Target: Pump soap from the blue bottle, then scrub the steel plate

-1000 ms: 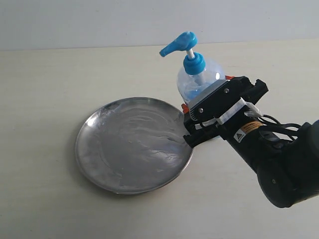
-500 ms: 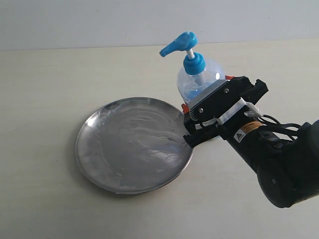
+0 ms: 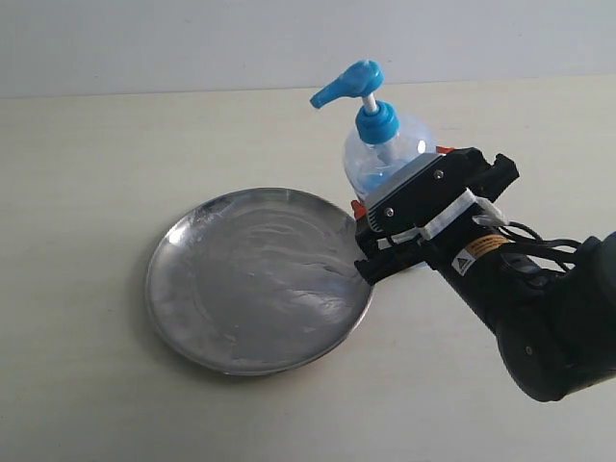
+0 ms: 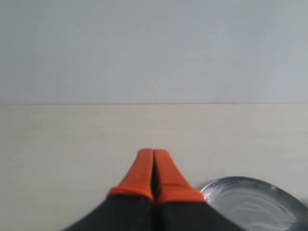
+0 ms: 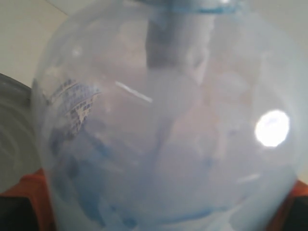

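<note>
Bluish label (image 5: 77, 103) on blue bottle (image 5: 183, 144), seemingly unreadable

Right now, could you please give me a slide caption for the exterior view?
Right gripper grips the blue bottle beside the steel plate, pump head raised.

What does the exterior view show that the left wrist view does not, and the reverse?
Only the exterior view: the bottle, the right pincer closed around its body, and the whole plate. Only the left wrist view: the left pincer, its orange fingers pressed together, holding nothing. Both: the table and the plate, though the left wrist view catches only part of it.
</note>
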Motion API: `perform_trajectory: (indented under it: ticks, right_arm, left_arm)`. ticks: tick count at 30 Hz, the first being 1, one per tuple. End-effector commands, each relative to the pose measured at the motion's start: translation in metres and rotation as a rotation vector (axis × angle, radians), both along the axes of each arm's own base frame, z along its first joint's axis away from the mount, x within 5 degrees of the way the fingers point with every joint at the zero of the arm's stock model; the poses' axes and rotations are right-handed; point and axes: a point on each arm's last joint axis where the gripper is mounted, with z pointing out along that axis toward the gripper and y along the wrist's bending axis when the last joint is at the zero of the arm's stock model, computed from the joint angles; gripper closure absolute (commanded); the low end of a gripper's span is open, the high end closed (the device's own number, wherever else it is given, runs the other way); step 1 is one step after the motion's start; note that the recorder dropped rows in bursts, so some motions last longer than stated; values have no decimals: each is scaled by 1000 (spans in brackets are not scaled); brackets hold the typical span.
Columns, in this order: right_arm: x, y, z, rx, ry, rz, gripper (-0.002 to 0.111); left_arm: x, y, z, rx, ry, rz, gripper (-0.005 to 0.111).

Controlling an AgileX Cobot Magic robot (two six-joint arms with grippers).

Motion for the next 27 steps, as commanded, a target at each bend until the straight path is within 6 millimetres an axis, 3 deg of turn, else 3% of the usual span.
perform_trajectory:
  ticks: [1, 22, 27]
  right_arm:
    - [1, 0, 9, 28, -62, -3, 108]
    - [1, 0, 9, 28, -62, -3, 108]
    - [1, 0, 9, 28, -62, -3, 108]
  left_arm:
    - [1, -1, 2, 6, -8, -8, 107]
    - [1, -1, 2, 6, -8, -8, 107]
    - [14, -7, -8, -62, 87, -11, 107]
